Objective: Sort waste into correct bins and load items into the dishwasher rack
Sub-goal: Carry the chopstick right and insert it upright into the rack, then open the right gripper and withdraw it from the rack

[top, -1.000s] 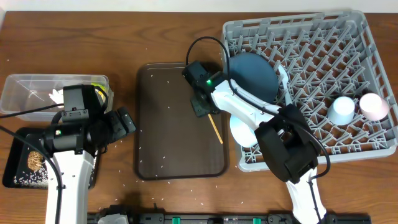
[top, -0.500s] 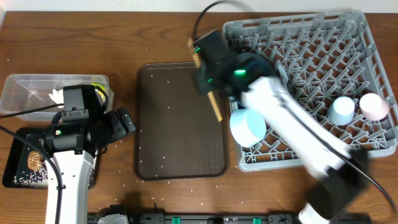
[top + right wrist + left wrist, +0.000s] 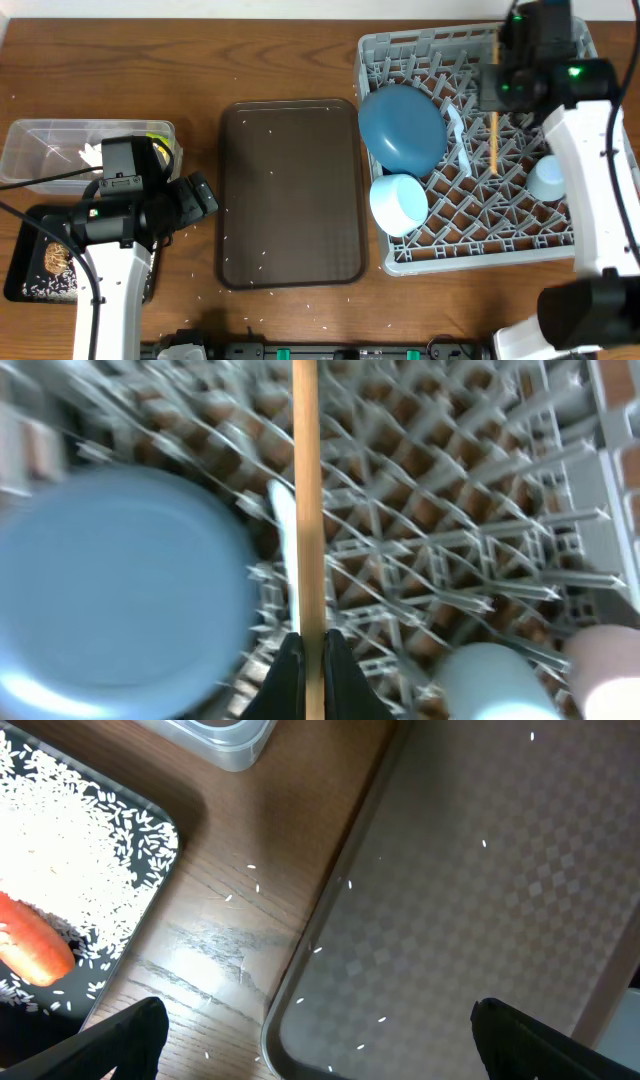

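The step in hand is loading the chopsticks [image 3: 308,500] into the grey dishwasher rack [image 3: 600,60]. The right end effector [image 3: 308,660] is pinched tight on them near 1 end and holds them above the pegs, between the spoon [image 3: 458,130] and the light blue cup [image 3: 550,178]. Whether it carries 1 stick or 2 cannot be told.

The blue plate [image 3: 402,127] and pale bowl [image 3: 398,203] already sit in the rack. The next move likely calls for lowering the sticks flat into a channel between pegs, clear of the spoon, and then letting go.

The left end effector [image 3: 320,1038] is spread fully and holds nothing. It hangs over the table [image 3: 120,60] at the edge of the brown tray [image 3: 290,200]. A carrot [image 3: 35,945] and rice [image 3: 90,850] lie in the black tray [image 3: 25,250].

No brand, label or writing can be read.
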`<state>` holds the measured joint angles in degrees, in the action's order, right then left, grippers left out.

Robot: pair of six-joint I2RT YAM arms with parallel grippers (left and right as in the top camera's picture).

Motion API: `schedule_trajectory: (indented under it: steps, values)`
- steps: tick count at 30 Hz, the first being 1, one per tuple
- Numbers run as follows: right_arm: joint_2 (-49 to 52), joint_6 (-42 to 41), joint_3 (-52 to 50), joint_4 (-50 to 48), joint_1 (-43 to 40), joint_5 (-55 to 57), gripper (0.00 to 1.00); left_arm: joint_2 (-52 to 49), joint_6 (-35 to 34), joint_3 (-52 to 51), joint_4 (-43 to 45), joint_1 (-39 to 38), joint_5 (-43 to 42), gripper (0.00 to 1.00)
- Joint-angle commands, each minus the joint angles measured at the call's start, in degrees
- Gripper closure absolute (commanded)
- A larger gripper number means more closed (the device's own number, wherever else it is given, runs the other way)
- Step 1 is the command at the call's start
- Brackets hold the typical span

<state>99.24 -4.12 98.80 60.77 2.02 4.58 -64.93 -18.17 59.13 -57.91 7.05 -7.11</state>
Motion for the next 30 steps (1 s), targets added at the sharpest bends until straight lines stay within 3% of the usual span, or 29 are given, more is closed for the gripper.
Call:
schedule_trajectory:
  steps: [1, 11, 12, 14, 15, 18, 26, 27, 28, 30]
  values:
    - [3.8, 7.0, -1.4, 0.3, -1.7, -5.7, 0.99, 0.2, -0.3, 1.1, -0.1, 0.3, 0.5, 0.02]
    - [13.2, 4.8, -1.4, -1.9, -1.6, -7.5, 0.99, 0.2, -0.3, 1.1, -0.1, 0.3, 0.5, 0.02]
    - [13.4, 4.8, -1.4, -2.3, -1.6, -7.5, 0.9, 0.2, -0.3, 1.1, -0.1, 0.3, 0.5, 0.02]
    - [13.3, 4.6, -1.4, -2.5, -1.4, -7.5, 0.48, 0.2, -0.3, 1.1, -0.1, 0.3, 0.5, 0.02]
    - [12.6, 4.3, -1.2, -2.4, -1.3, -7.6, 0.39, 0.2, -0.3, 1.1, -0.1, 0.3, 0.5, 0.02]
    - [9.6, 4.2, -0.7, -2.3, -0.9, -9.6, 0.32, 0.2, -0.3, 1.1, -0.1, 0.3, 0.5, 0.02]
    - [-5.0, 4.0, -0.7, -3.7, 5.6, -26.1, 0.28, 0.2, -0.3, 1.1, -0.1, 0.3, 0.5, 0.02]
    - [-6.6, 4.0, -0.7, -4.1, 6.8, -25.9, 0.22, 0.2, -0.3, 1.1, -0.1, 0.3, 0.5, 0.02]
    - [-8.5, 4.0, -0.7, -4.5, 8.2, -25.1, 0.01, 0.2, -0.3, 1.1, -0.1, 0.3, 0.5, 0.02]
    - [-12.2, 4.0, -0.7, -4.7, 10.6, -22.6, 0.01, 0.2, -0.3, 1.1, -0.1, 0.3, 0.5, 0.02]
